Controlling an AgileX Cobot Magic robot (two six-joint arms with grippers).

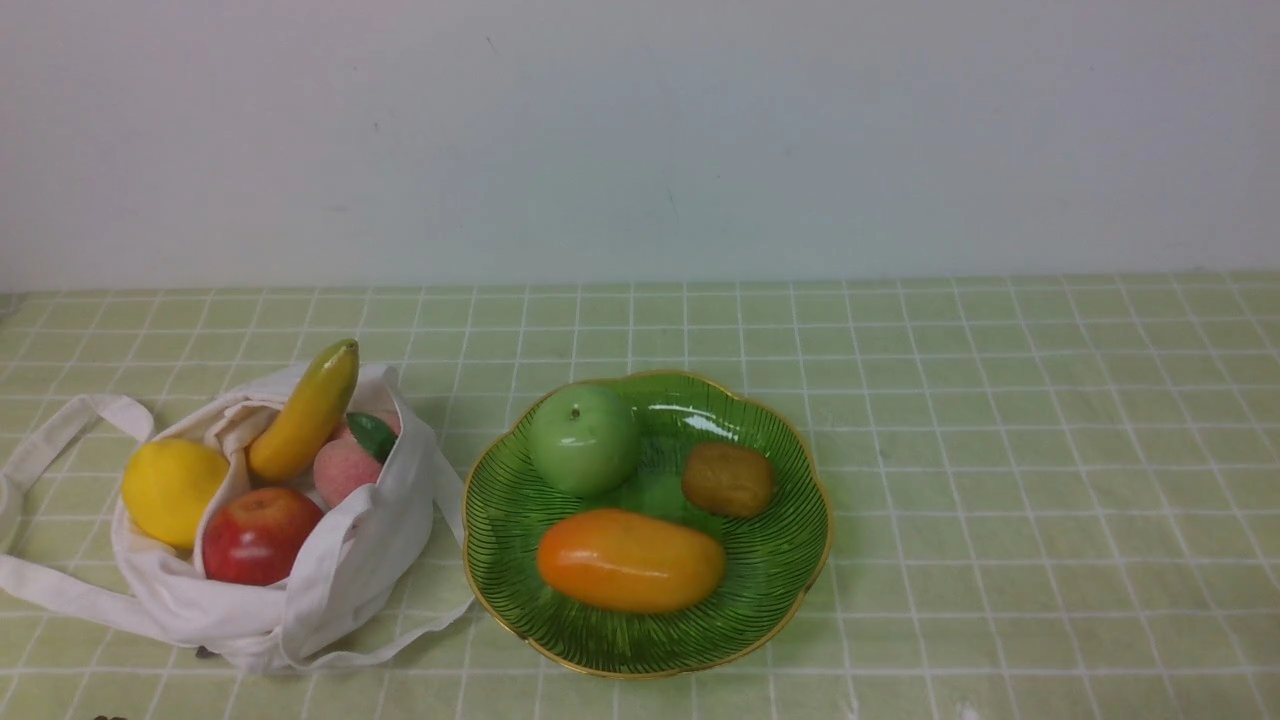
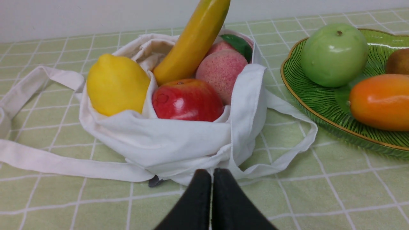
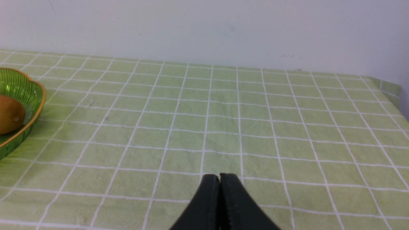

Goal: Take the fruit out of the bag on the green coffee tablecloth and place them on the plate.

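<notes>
The white cloth bag [image 1: 330, 570] lies open on the green checked tablecloth [image 1: 1000, 450] at the left. It holds a lemon [image 1: 170, 490], a red apple [image 1: 258, 535], a banana [image 1: 305, 410] and a pink peach [image 1: 345, 465]. The green glass plate [image 1: 790, 580] beside it holds an orange mango [image 1: 630, 560], a green apple [image 1: 583, 440] and a brown kiwi [image 1: 728, 480]. My left gripper [image 2: 212, 172] is shut and empty, just in front of the bag [image 2: 179, 140]. My right gripper [image 3: 219, 177] is shut and empty over bare cloth, right of the plate [image 3: 35, 108]. Neither gripper shows in the front view.
The bag's long straps [image 1: 60, 430] trail over the cloth to the left and front. A pale wall [image 1: 640, 140] stands behind the table. The cloth's right edge drops off at the far right [image 3: 391, 91].
</notes>
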